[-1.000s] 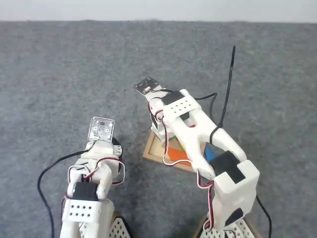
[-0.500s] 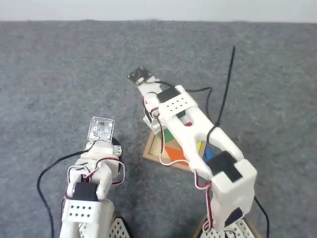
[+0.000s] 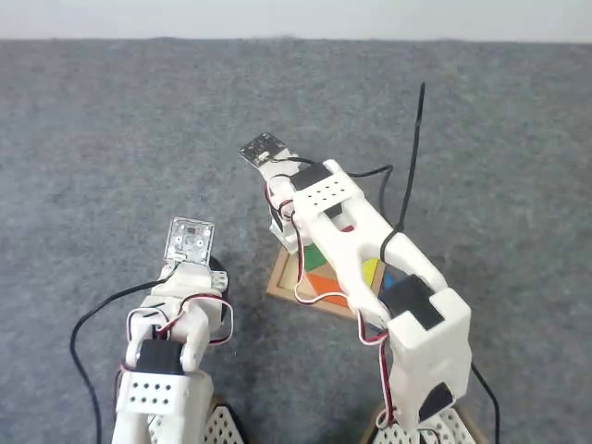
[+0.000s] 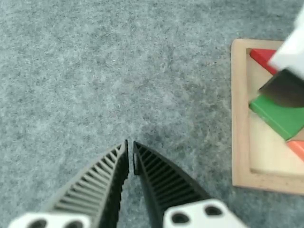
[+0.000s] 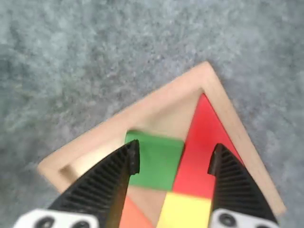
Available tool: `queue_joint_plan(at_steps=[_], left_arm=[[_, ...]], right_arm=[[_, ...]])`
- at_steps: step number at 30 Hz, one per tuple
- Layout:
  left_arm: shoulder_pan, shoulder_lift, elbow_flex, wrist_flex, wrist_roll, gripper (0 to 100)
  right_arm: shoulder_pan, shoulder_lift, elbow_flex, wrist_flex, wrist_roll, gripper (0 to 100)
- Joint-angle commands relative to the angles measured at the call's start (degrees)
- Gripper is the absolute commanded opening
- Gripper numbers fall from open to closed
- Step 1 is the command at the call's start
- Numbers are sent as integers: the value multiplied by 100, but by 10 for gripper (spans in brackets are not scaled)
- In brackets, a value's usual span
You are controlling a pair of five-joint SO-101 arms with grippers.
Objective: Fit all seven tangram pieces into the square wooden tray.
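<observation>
The left arm [image 3: 166, 356] and the right arm [image 3: 370, 250] are white moulded plastic with black servo blocks at the joints. Each carries a plate with rows of small round holes and loops of red, black and white wire. A black cable [image 3: 77, 342] trails from the left arm. The left pincer [image 4: 129, 142] and the right pincer [image 5: 175, 149] have black ribbed fingers on white mounts with screw holes.

Tray [image 3: 280, 276], high view: mostly hidden under right arm [image 3: 356, 242].
Tray, left wrist view: cut off at frame edge.
Yellow piece [image 5: 185, 211], orange piece [image 5: 140, 218], right wrist view: cut by frame edge.
Count of 7 pieces: cannot tell.
</observation>
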Motion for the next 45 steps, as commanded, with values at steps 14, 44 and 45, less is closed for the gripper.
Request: queue_joint_plan(at_steps=[14, 44, 45], left_arm=[[-26, -70, -48, 9, 26, 14], [-26, -70, -48, 9, 26, 14], [-26, -70, -48, 9, 26, 14]], right_arm=[[1842, -3530, 2734, 1692, 2048, 243], [1877, -3644, 4844, -532, 2040, 176], [1877, -3644, 4835, -532, 2040, 149]])
